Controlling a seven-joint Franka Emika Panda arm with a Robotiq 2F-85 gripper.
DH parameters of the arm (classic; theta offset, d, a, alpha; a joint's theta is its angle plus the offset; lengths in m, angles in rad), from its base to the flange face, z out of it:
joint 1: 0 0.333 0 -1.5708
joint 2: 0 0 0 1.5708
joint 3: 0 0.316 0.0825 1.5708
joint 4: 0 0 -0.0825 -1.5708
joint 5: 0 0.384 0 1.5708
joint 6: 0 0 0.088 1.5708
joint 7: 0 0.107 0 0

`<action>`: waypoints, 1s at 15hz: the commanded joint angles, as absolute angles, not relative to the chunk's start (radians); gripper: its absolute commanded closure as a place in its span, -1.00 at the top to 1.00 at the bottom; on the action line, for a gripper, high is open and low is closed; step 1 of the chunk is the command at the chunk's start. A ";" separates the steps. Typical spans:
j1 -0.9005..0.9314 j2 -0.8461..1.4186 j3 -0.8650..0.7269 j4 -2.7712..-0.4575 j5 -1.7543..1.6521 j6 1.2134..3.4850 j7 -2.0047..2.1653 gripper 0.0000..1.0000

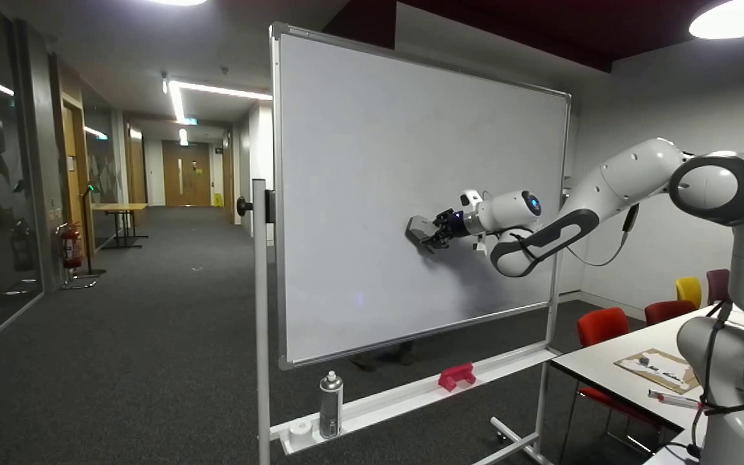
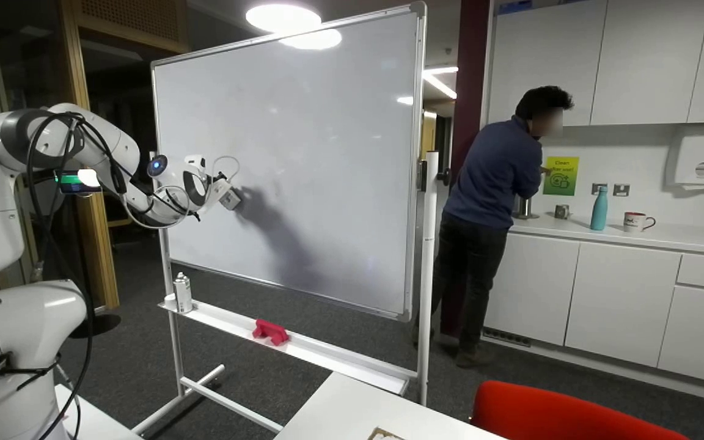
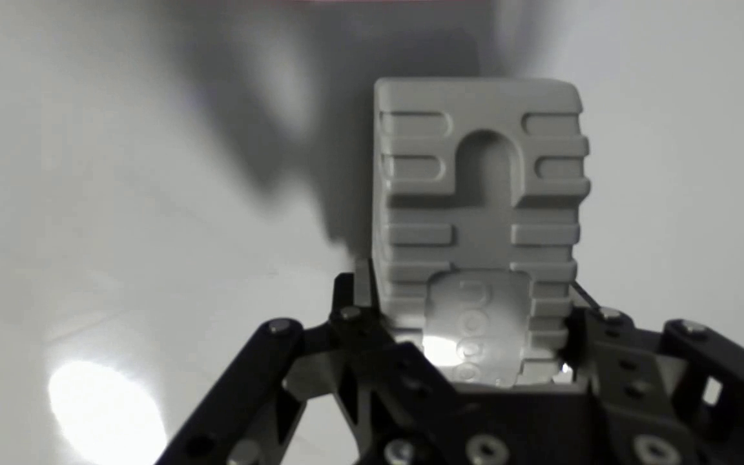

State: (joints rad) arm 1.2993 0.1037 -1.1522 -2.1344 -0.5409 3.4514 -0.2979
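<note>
Grey eraser block (image 3: 482,194): right of centre in the wrist view, ribbed back toward the camera, lettering at lower end only part legible. Gripper (image 3: 472,297): clamped on the block, a finger along each long side of its lower half as framed; upper half projects free.

In an exterior view the block sits near frame centre, close against the whiteboard (image 1: 359,129). Full contact of its face: cannot confirm.

Handling notes (judgement): grip is off the middle, so the free end may pivot under load. Best to square the face to the board, press lightly and evenly, and hold the wrist angle constant so no edge digs in. Too much force could twist the block between the fingers. The shadow above and left of the block in the wrist view confuses the gap; cross-check outside.

Outward: faint violet streak (image 1: 360,298), lower left of the board. Ledge (image 1: 398,403) below, lower middle of frame, carrying spray can (image 1: 331,407) at its left end and red bracket-shaped object (image 1: 456,376) farther right. Person (image 2: 492,177) right of the board, beside the counter (image 2: 694,235).
</note>
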 commanded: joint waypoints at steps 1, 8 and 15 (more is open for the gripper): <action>1.291 0.125 -1.144 -2.129 -0.518 3.467 -0.321 -0.29; 1.322 0.067 -1.196 -2.018 -0.423 3.453 -0.334 -0.29; 1.339 0.029 -1.171 -1.954 -0.394 3.453 -0.345 -0.29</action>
State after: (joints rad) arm 1.3266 0.0248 -1.1781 -1.9904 -0.4102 3.4527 -0.2982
